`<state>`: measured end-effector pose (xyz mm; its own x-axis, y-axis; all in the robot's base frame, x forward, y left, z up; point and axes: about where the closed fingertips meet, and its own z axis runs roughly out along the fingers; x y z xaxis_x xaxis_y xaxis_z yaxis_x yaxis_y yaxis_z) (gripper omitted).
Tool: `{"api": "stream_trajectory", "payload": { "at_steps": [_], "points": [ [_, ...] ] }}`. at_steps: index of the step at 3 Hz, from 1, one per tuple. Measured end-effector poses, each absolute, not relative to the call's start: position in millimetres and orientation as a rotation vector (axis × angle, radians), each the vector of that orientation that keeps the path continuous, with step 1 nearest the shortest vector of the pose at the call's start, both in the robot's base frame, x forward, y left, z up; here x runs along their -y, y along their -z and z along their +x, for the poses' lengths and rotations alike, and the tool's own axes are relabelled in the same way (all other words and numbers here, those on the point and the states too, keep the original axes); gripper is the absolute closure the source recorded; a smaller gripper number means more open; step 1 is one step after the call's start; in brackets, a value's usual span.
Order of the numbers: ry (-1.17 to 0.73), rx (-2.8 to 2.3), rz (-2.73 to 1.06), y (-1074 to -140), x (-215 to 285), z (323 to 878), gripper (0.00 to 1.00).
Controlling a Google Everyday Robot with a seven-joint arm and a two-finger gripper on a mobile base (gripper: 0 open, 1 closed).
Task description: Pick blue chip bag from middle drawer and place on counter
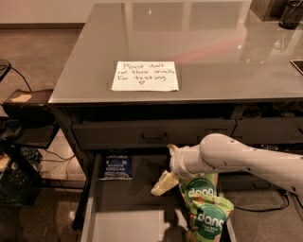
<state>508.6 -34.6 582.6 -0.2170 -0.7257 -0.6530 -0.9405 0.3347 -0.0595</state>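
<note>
Over the middle drawer [129, 228], the pincer [163, 176] hangs near the crinkly blue chip bag [117, 165].

A pale wall [42, 12] is running along the top left, above a brown floor [42, 52]. Black cables [19, 78] are trailing across it beside a dark low stand [28, 101], with a black crate [14, 189] sitting below.

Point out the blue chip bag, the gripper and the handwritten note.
blue chip bag [116, 165], camera view: middle of its label.
gripper [162, 169], camera view: between its fingertips, right of that bag.
handwritten note [145, 75], camera view: centre of the sheet.
</note>
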Motion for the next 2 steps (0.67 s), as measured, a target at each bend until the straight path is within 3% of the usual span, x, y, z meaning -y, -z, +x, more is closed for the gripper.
{"api": "stream_trajectory", "payload": {
  "at_steps": [2],
  "points": [
    [-0.462,-2.056,-1.451,-518.0,40.4,512.8,0.0]
  ]
}}
